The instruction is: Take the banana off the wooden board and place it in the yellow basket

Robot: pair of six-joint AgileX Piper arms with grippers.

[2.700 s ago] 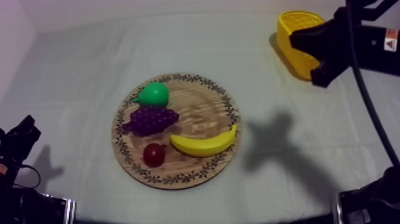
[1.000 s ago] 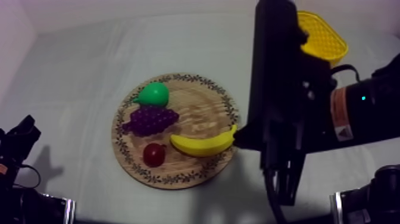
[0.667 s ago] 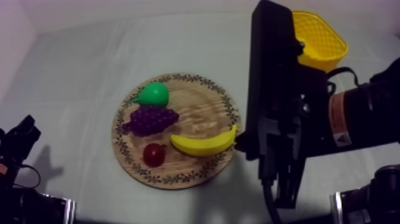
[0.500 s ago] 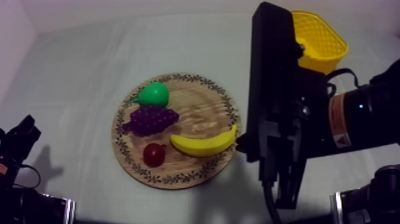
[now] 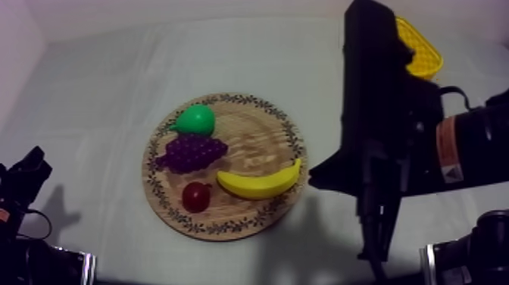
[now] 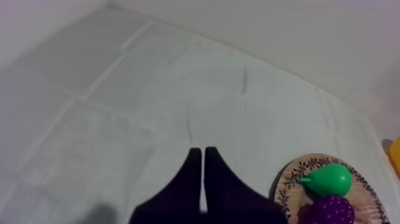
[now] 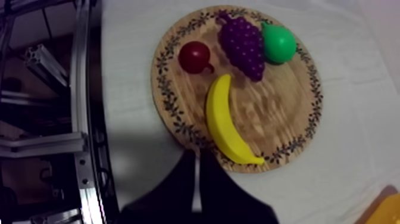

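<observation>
While the bendy yellow banana lies on the round wooden board, it's just ahead of the right gripper. Jaws pressed together w/ nothing held.

Yellow basket half hidden; grapes in full view

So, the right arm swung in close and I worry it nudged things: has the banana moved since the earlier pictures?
No. The banana lies at the same spot near the wooden board's right rim, beside the small red fruit, as before.
</observation>
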